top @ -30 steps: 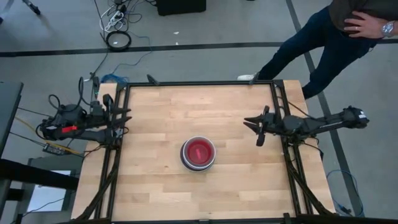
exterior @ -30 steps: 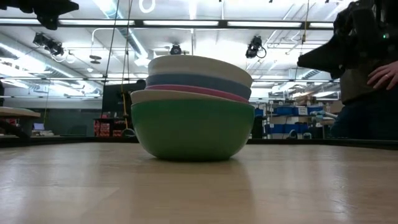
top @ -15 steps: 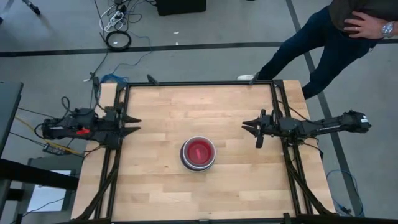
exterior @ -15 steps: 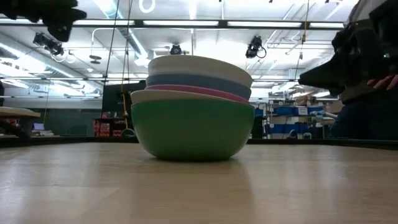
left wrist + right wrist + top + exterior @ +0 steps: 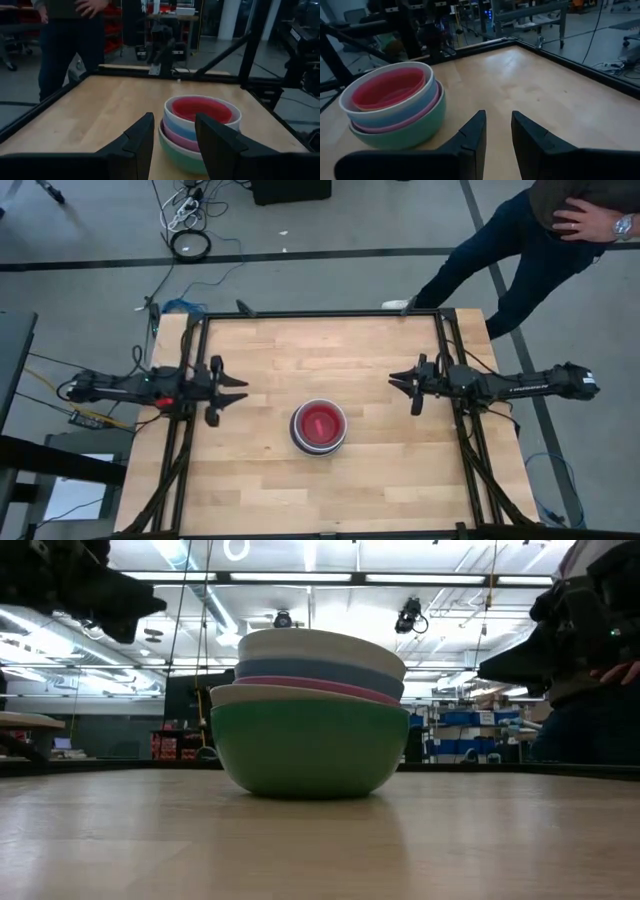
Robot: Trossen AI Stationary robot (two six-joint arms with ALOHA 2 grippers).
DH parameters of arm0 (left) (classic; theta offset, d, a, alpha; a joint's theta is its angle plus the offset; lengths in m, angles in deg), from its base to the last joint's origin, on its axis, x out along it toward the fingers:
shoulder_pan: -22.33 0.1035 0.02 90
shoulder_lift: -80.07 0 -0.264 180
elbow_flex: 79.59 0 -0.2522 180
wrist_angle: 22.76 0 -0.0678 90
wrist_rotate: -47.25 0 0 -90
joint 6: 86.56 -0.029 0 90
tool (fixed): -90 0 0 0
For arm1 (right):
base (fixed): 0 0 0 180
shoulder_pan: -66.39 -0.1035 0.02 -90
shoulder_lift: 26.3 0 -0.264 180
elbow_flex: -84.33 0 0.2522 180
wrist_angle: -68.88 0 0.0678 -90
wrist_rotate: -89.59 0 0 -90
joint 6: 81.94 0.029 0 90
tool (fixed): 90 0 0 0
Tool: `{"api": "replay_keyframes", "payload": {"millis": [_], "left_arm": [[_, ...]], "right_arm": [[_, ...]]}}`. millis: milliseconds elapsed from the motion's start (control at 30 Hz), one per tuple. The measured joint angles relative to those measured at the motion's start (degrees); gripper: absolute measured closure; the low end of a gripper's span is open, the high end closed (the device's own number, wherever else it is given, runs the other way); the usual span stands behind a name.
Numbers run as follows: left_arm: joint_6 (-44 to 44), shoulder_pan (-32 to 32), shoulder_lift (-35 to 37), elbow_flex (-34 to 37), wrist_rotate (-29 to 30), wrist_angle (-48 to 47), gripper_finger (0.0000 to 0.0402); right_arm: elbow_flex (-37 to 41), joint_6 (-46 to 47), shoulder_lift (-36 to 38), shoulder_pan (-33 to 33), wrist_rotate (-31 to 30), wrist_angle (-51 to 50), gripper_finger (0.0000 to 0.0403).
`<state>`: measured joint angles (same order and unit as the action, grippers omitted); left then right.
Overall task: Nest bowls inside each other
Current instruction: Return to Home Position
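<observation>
Left tool has swung inward toward the bowls (stacked, well apart).

Matt plastic bowls, smooth pale wooden table, black metal frame

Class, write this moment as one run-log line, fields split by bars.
bowls: nested central stack, red bowl on top, green bowl at bottom | left gripper: open, empty, left edge | right gripper: open, empty, right side
</observation>
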<state>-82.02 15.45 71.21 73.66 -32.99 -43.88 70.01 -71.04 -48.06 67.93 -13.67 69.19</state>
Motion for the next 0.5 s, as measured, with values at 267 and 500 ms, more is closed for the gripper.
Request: {"api": "replay_keyframes", "payload": {"millis": [267,500], "left_arm": [[-2.44,0.0,0.21,4.58,0.02,3.25,0.0249],[-4.29,0.0,0.25,9.91,-1.12,9.46,0.0249]], "right_arm": [[0.0,-0.02,-0.02,0.24,-0.05,-1.43,0.0322],[0.02,1.84,-0.02,1.41,-0.33,-3.18,0.0322]]}}
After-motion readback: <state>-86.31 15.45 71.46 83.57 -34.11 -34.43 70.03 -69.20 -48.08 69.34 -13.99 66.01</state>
